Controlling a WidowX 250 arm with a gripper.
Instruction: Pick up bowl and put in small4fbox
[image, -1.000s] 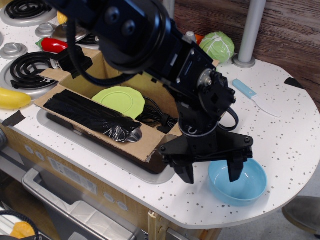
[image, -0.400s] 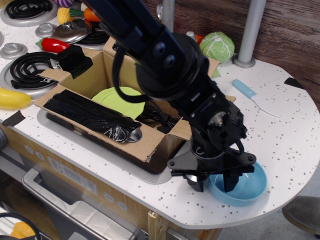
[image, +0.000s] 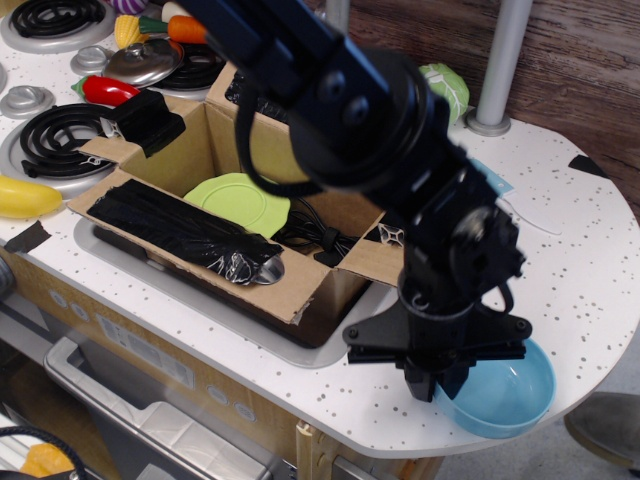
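While the arm reaches down over the front right of the counter, the scene reads as follows.

Gripper: the black gripper (image: 437, 385) hangs low at the near-left rim of the bowl, its fingers pointing down at the counter; they are clamped on the rim.

Bowl: the light-blue bowl (image: 510, 395) sits upright on the speckled counter (image: 590, 270), just right of the gripper and partly under it, close to the counter's front edge.

small4fbox: the brown cardboard small4fbox (image: 215, 215) lies to the left of the gripper and behind it, set in the sink recess with its top open. Black tape covers the near flap and a far-left flap. Its nearest right corner is close to the arm's wrist.

Inside the box: a lime-green plate (image: 238, 200) lies flat on the bottom, with a tangle of black cable (image: 310, 238) just right of it.

Behind the gripper: a light-blue toy knife (image: 505, 195) lies on the counter, mostly hidden by the arm; a green cabbage (image: 447, 85) sits further back beside a grey post (image: 497, 65).

Far left of the gripper: stove coils (image: 50, 140), a red pepper (image: 108, 90) and a yellow banana (image: 25, 197) sit beyond the box.
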